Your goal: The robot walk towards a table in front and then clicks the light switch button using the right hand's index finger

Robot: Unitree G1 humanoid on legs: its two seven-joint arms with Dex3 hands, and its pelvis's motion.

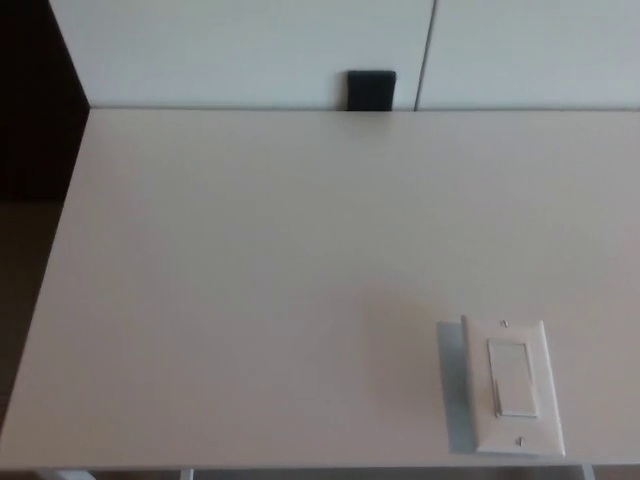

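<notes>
A white light switch plate point(511, 386) with a rocker button point(512, 378) lies flat on the white table point(250, 280), near the table's front edge at the lower right of the head view. Two small screws show at its top and bottom. Neither of my hands nor any part of my arms shows in this view.
White wall panels point(230, 50) with a dark vertical seam stand behind the table. A small black block point(371, 90) sits at the table's far edge against the wall. The table's left edge borders dark floor point(25, 200).
</notes>
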